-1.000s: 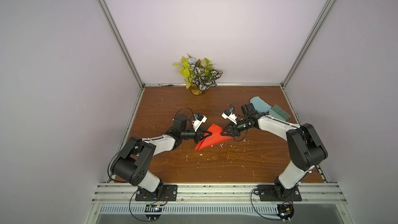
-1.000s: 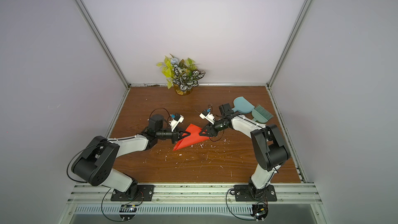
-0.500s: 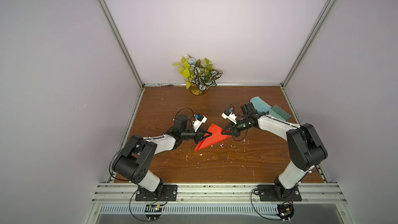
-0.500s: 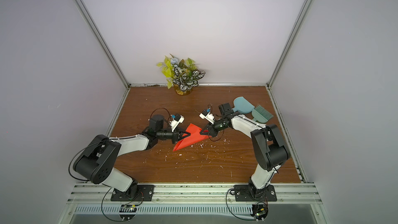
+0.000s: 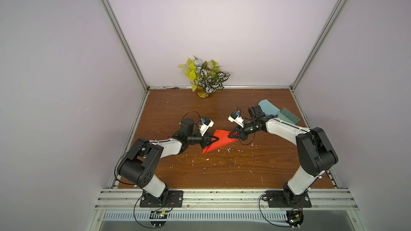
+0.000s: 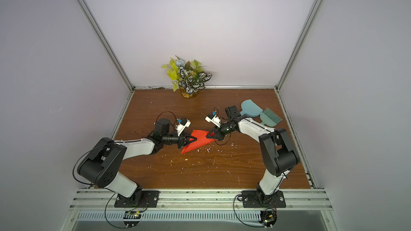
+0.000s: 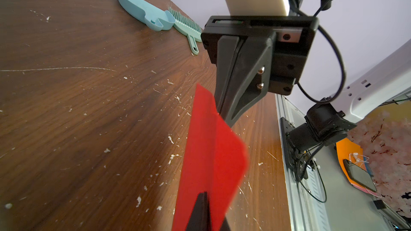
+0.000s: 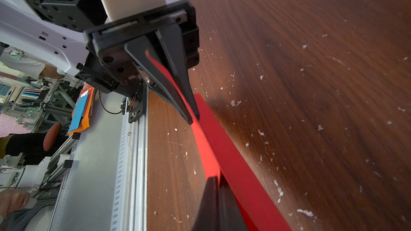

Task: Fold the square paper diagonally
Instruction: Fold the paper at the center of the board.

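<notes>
The square paper (image 5: 219, 144) (image 6: 198, 142) is bright red-orange and lies folded over into a rough triangle at mid-table, partly lifted off the wood. My left gripper (image 5: 216, 139) (image 6: 195, 139) is shut on its left part; in the left wrist view the sheet (image 7: 211, 156) runs between my fingertips (image 7: 205, 198). My right gripper (image 5: 230, 134) (image 6: 208, 136) is shut on the right corner. The right wrist view shows the paper (image 8: 235, 165) pinched at its tips (image 8: 216, 180), with the left gripper opposite, a strip of paper between its fingers (image 8: 184, 98).
A light blue dustpan (image 5: 268, 107) and a teal brush (image 5: 289, 118) lie at the back right behind the right arm. A potted plant (image 5: 205, 78) stands at the back wall. White scraps (image 5: 222, 150) are scattered on the wooden table (image 5: 222, 174).
My right gripper's jaws have closed on the paper's right corner. Both arms and the paper have hardly shifted.
</notes>
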`<state>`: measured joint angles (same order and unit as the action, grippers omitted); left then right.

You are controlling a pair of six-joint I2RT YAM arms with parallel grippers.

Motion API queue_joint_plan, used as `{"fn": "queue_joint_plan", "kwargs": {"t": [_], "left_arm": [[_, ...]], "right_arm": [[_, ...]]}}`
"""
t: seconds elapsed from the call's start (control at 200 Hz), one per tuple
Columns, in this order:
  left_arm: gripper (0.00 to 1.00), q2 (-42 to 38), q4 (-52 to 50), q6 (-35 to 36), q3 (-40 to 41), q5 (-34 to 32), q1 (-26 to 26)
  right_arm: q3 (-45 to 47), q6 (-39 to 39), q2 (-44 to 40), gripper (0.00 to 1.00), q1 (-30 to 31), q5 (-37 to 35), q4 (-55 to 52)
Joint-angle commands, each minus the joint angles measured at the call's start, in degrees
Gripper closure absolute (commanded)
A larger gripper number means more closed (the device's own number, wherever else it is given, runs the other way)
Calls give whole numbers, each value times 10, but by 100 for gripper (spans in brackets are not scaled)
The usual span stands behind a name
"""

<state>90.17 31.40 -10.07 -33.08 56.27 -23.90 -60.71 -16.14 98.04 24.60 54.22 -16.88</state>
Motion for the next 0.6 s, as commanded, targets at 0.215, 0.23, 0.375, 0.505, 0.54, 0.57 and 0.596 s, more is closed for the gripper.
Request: {"fn": "queue_joint_plan", "kwargs": {"t": [0.215,0.23,0.375,0.505,0.54,0.57,0.596], "left_arm": [[90,10,-10,11,-26,2,6],[90,9,-9,11,-26,2,6],[88,16,-13,14,-30,-2,6],[87,26,-22,23,-32,-9,5],[87,29,-24,25,-32,-10,5],[87,32,-25,27,-33,-11,6],[87,34,-25,28,-34,-12,6]], "right_arm": [[-24,-16,-1,100,5,-1,-10],[-25,-17,-2,100,5,-2,-11],[-26,-20,2,100,7,-7,-17],[-28,-22,9,100,9,-16,-22],[-28,-23,10,100,10,-19,-25],[-28,-24,12,100,11,-23,-26],[-29,-25,14,100,11,-24,-27]]}}
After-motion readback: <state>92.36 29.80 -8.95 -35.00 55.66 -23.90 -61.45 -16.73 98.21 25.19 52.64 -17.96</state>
